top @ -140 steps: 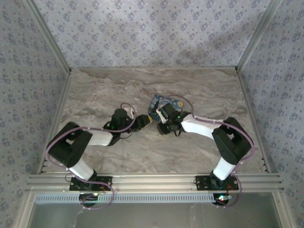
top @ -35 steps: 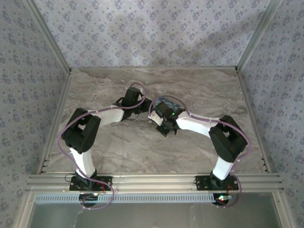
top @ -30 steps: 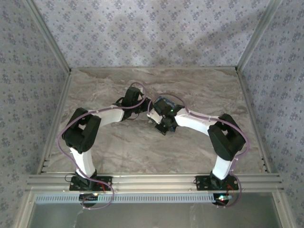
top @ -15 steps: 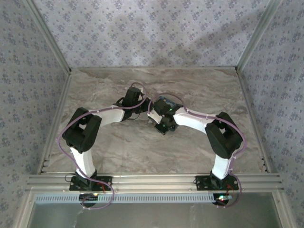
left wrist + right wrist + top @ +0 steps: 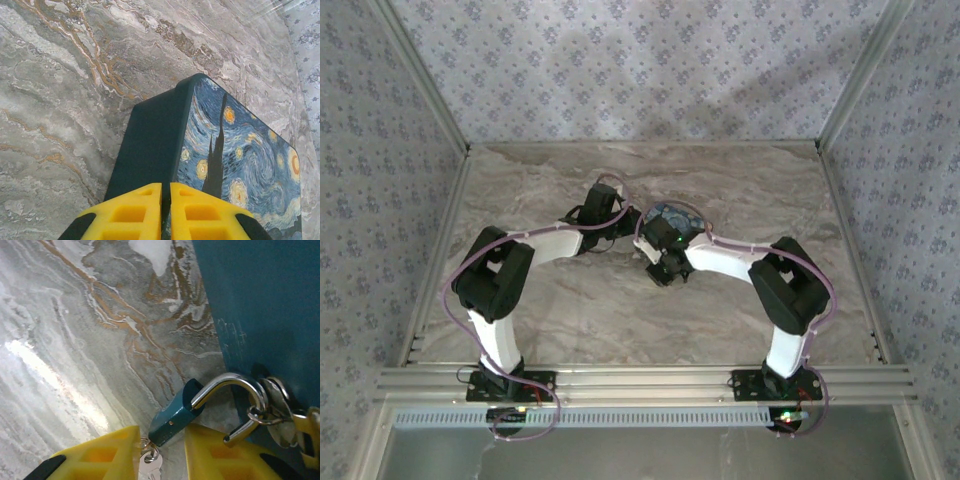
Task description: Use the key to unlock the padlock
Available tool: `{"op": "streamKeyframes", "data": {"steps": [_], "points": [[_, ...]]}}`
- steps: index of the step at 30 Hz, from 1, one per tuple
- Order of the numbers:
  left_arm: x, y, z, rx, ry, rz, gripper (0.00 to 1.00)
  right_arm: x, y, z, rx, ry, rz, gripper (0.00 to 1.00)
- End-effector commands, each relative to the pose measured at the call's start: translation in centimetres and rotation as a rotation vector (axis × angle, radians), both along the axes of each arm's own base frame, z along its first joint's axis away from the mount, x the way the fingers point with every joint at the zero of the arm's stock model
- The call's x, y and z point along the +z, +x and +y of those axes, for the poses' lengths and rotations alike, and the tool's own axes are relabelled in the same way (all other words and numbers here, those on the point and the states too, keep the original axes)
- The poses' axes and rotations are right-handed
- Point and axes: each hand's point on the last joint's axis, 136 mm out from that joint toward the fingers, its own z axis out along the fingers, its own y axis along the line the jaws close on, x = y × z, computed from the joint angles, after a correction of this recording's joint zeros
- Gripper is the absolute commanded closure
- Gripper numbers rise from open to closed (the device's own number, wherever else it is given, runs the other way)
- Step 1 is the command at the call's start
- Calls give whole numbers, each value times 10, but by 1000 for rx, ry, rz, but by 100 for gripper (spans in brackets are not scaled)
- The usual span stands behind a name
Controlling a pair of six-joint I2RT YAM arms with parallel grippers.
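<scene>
Hanging by its steel loop (image 5: 235,385) against the dark blue side of a box (image 5: 260,300), the teal padlock (image 5: 172,417) lies tilted just above the marble table (image 5: 75,340). The loop stands open: one end sits in the lock's body, while the other end is free and points down beside the right-hand finger. Near that free end the loop passes through a small metal ring (image 5: 256,415) next to some flat silver pieces at the foot of the box. What those pieces are fixed to cannot be told.

The key (image 5: 150,467) shows at the lower end of the padlock, between the two yellow fingers, with a little ring on it. The right gripper (image 5: 161,455) has its jaws parted, and the padlock's body and the key lie in the gap. Whether either finger touches the lock cannot be told.

The left gripper (image 5: 165,210) has its yellow fingers (image 5: 132,215) drawn together, with only a thin dark slit between them. It sits at the near upper edge of the box, whose lid carries a swirling night-sky painting of yellow stars on blue. Whether it pinches that edge cannot be told.

From above, the left arm (image 5: 550,240) and the right arm (image 5: 725,262) meet at the box near the middle of the table.
</scene>
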Motion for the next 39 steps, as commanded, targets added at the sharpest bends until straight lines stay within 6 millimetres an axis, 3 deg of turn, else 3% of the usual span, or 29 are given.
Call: {"op": "streamKeyframes", "data": {"steps": [1,12,18,22,29,39], "points": [[-22,-18,1,-28,58,86,89,10,7,-7,-86,-7,-62,68],[-20,-17,2,-29,63,81,89,-1,-5,-1,-93,-20,-71,68],[-20,-18,3,-28,63,81,89,-3,-8,2,-99,-21,-75,79],[-22,-18,3,-30,68,83,89,-4,-9,-1,-104,-43,-79,99],[-33,-21,2,-43,70,109,90,16,-3,4,-28,-47,-142,100],[-33,-28,-4,-56,55,113,91,44,23,36,116,14,-264,100]]}}
